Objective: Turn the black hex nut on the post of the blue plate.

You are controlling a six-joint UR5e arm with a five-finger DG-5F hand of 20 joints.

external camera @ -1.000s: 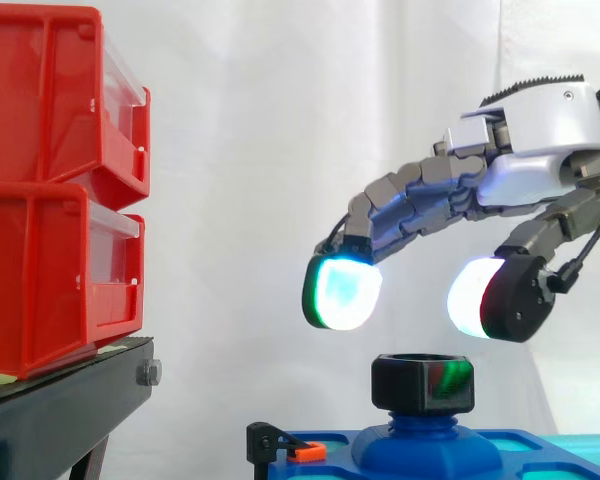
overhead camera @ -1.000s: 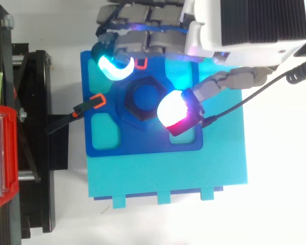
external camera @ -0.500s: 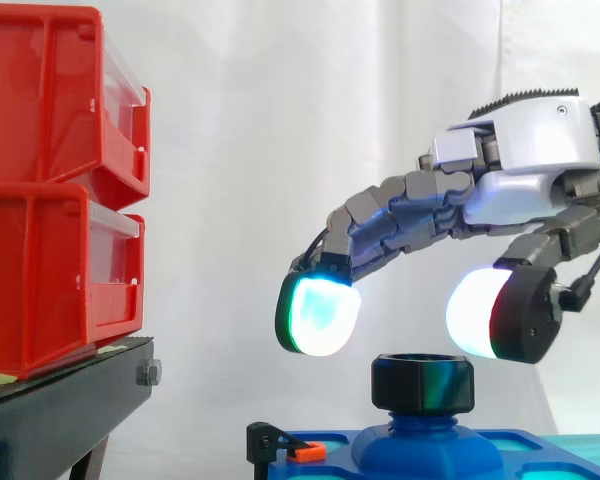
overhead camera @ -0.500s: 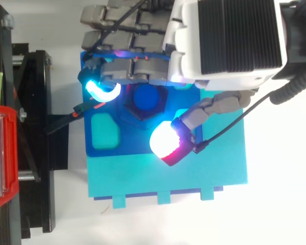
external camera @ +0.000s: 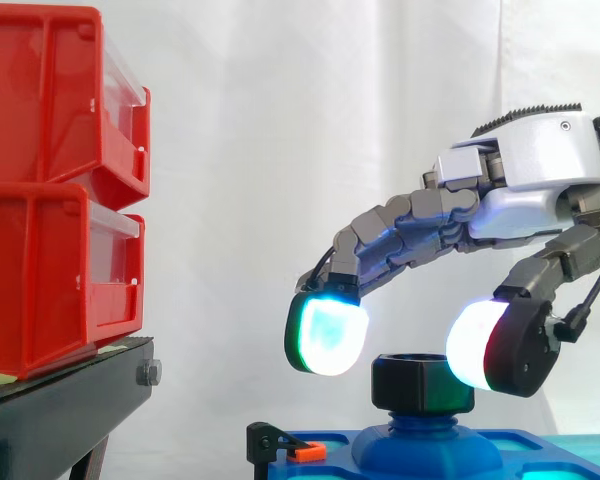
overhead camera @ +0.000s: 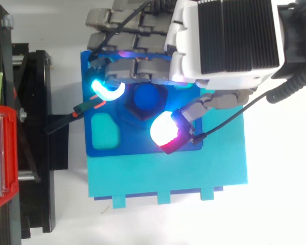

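The black hex nut (external camera: 422, 385) sits on the blue post (overhead camera: 145, 98) rising from the blue plate (overhead camera: 143, 145). My hand (external camera: 540, 170) hovers over it with its fingers curved loosely downward, open. The glowing fingertips (external camera: 325, 335) hang to the left of the nut with a gap between. The thumb's white and red pad (external camera: 480, 355) is at the nut's right upper edge; whether it touches is unclear. In the top view the hand (overhead camera: 229, 41) covers the plate's far side, and the nut (overhead camera: 132, 113) shows only partly between the pads.
The blue plate rests on a cyan base (overhead camera: 168, 173). An orange clip (external camera: 307, 452) on a black bracket stands at the plate's left edge. Two stacked red bins (external camera: 50, 190) on a black stand (external camera: 60, 410) are to the left.
The hand has shifted over the nut and dropped lower. The thumb pad has come in toward the nut's side, and the fingertips now hang level with its top.
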